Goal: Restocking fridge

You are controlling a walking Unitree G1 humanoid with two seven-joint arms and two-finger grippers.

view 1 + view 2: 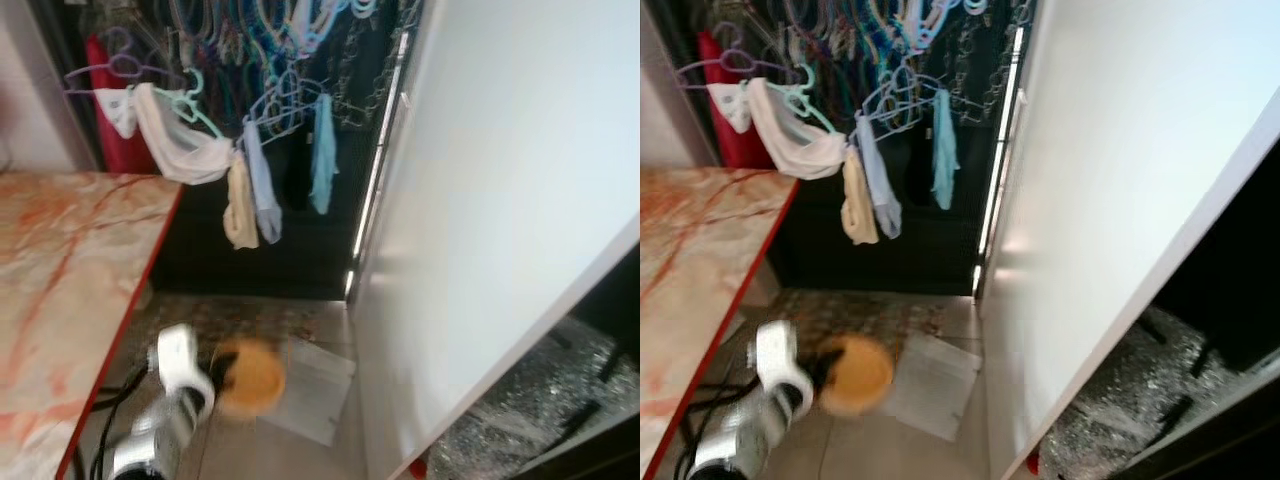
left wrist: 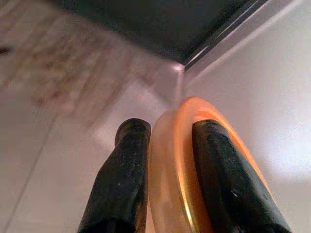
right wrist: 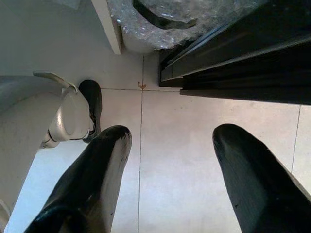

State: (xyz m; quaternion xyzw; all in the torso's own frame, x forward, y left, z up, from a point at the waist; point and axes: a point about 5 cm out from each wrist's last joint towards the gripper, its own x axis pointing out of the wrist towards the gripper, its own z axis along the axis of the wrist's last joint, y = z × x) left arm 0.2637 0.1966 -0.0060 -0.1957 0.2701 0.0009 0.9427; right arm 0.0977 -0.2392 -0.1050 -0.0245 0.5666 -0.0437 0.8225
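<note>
My left gripper [image 1: 225, 375] is low at the left, shut on a round orange container [image 1: 250, 376] that looks blurred. In the left wrist view its two black fingers [image 2: 124, 179] pinch the orange container's rim [image 2: 167, 160], one finger on each side of it. A tall white fridge door [image 1: 500, 200] stands at the right, seen at a slant, just right of the held container. My right gripper [image 3: 167, 145] hangs over the tiled floor with its fingers [image 3: 92, 179] wide apart and nothing between them.
A marble-patterned counter with a red edge [image 1: 60, 290] runs along the left. Clothes on hangers [image 1: 250, 180] hang in a dark opening ahead. A flat white sheet [image 1: 315, 385] lies on the floor. Bubble wrap [image 1: 540, 400] and dark parts lie at the lower right.
</note>
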